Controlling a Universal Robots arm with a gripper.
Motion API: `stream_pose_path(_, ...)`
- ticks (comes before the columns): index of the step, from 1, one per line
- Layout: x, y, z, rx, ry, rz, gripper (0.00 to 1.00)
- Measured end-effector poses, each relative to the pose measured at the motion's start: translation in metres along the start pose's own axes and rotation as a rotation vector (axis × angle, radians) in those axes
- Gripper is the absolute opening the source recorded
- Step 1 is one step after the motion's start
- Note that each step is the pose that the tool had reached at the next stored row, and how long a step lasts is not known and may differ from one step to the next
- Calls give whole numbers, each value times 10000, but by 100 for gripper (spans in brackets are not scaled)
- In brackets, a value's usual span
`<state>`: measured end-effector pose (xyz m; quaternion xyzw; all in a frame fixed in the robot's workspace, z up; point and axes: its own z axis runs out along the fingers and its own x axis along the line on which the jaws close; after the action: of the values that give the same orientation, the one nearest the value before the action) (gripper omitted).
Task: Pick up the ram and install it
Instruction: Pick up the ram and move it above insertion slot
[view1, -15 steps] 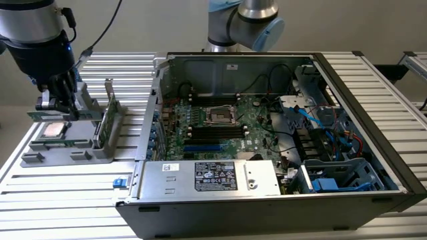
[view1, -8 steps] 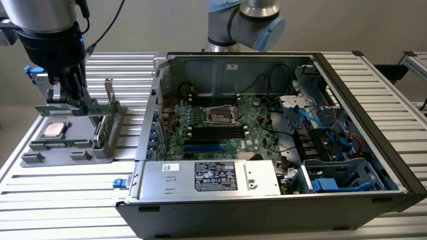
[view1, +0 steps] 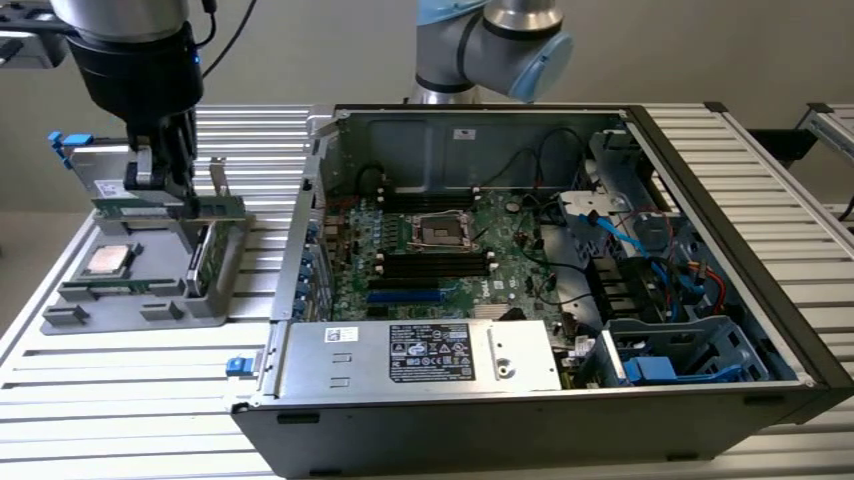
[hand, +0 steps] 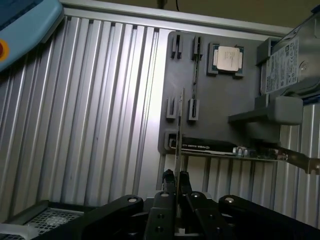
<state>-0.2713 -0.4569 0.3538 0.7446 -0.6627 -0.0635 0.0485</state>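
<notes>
- I see the ram (view1: 214, 209) lying level over the gray holder tray (view1: 80, 318); in my wrist view it is edge-on (hand: 180, 125).
- My fingers (hand: 184, 181) pinch it near its middle.
- The processor chip (view1: 107, 260) lies at seven o'clock of it.
- The open computer case (view1: 400, 150) stands at three o'clock, on the counter (view1: 134, 400).

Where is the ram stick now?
On the exterior view's left, the ram is pinched by the gripper above the grey tray, beside the open computer case.
</notes>
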Motion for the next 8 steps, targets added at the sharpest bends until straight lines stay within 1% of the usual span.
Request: stream_pose_path(8, 33, -295, -212, -80, -17, 0, 14)
